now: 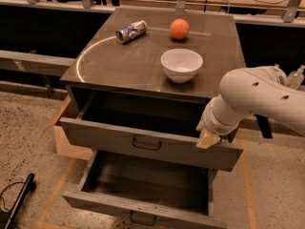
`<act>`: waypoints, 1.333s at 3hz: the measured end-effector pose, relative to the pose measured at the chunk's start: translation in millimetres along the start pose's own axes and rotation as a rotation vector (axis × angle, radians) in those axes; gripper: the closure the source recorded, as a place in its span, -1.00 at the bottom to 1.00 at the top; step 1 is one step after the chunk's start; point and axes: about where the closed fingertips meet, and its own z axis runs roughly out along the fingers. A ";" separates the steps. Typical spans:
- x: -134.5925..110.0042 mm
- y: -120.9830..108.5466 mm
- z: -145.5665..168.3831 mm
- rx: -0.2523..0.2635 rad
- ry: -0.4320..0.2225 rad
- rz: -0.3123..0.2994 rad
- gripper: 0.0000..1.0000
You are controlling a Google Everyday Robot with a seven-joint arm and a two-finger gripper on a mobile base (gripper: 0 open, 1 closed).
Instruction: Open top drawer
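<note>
The top drawer (143, 144) of the dark grey-brown cabinet stands pulled out, its inside dark and empty as far as it shows, with a small black handle (146, 144) at the centre of its front. The lower drawer (143, 209) is also pulled out, further forward. My gripper (208, 138) hangs from the white arm (252, 97) at the right end of the top drawer's front edge, over its rim. Two tan fingertips show.
On the cabinet top (124, 61) stand a white bowl (181, 64), an orange (179, 28) and a crushed can (131, 31) lying on its side. A cardboard box (64, 142) sits left of the cabinet. A black object (16, 202) lies on the floor at lower left.
</note>
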 end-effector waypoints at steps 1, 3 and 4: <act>6.3 -6.4 -13.9 0.013 0.014 0.022 0.74; 23.3 -11.9 -53.0 0.036 0.052 0.045 1.00; 21.2 -7.9 -52.1 0.059 0.035 0.033 1.00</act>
